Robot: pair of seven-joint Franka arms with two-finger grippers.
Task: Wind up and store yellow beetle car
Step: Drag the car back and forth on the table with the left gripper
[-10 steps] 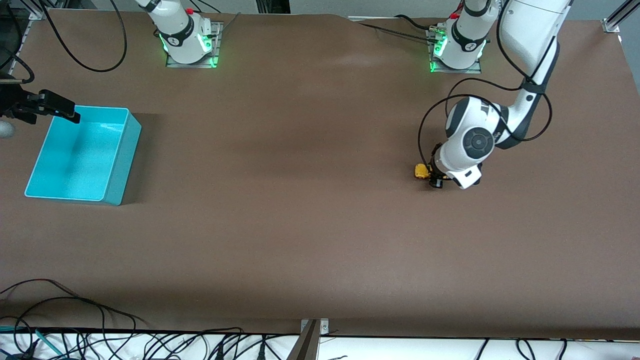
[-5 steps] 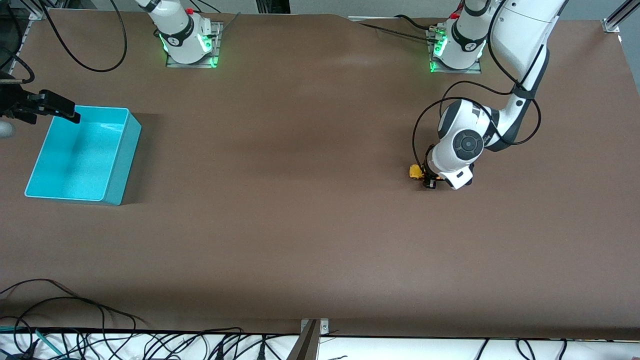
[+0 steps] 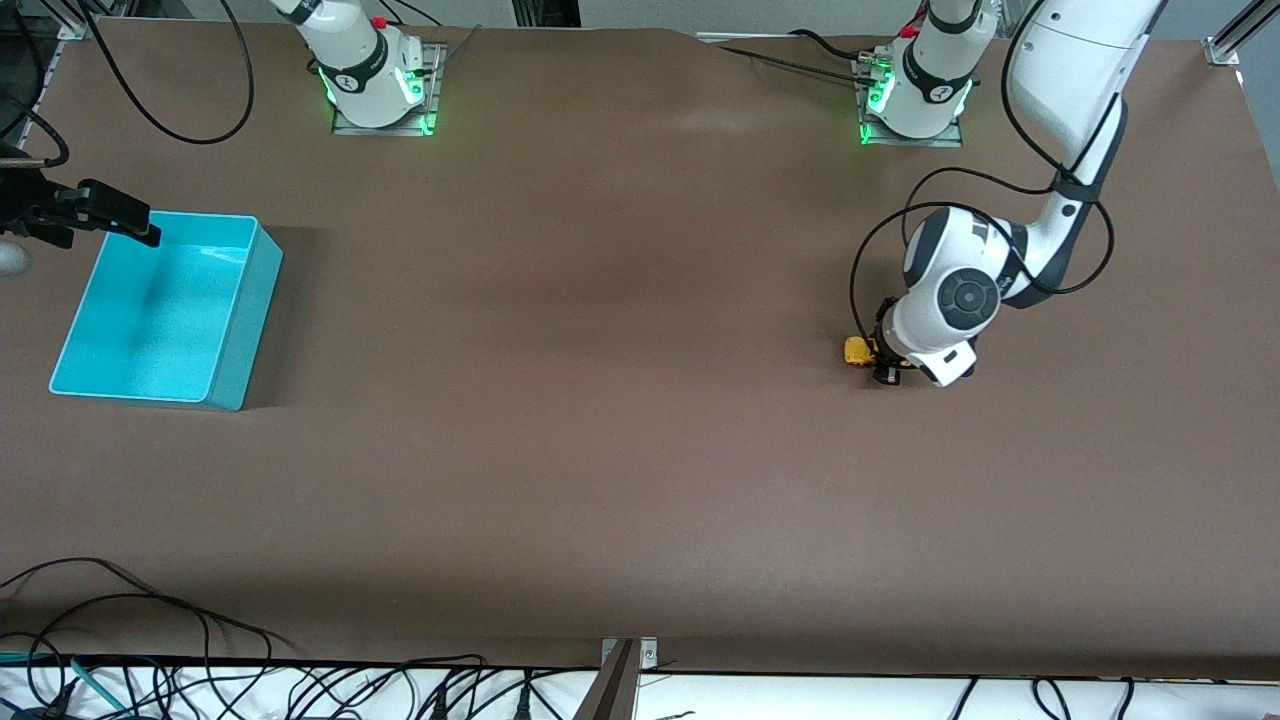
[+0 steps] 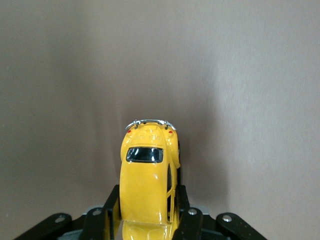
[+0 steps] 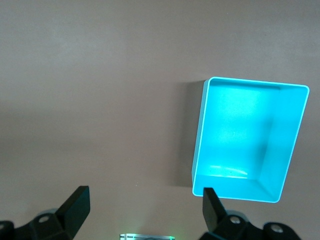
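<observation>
Two arms work at one brown table (image 3: 600,400). In the front view, the left gripper (image 3: 884,362) is low at the left arm's end of the table, and the yellow beetle car (image 3: 858,351) sticks out from under its white wrist, toward the right arm's end. Whether the wheels touch the table, I cannot tell here. The turquoise bin (image 3: 240,330) stands at the right arm's end, well apart from the car. The right gripper (image 3: 105,215) hangs over the bin's corner that is farther from the camera; this arm waits.

In the left wrist view, the left gripper (image 4: 145,220) is closed narrow on the yellow beetle car (image 4: 147,177), with a black finger (image 4: 111,210) pressed on each side of the body. The chrome bumper end points away from the gripper.

In the right wrist view, the right gripper (image 5: 145,207) stands wide and holds nothing. The turquoise bin (image 5: 202,135) is below it, with nothing inside.
</observation>
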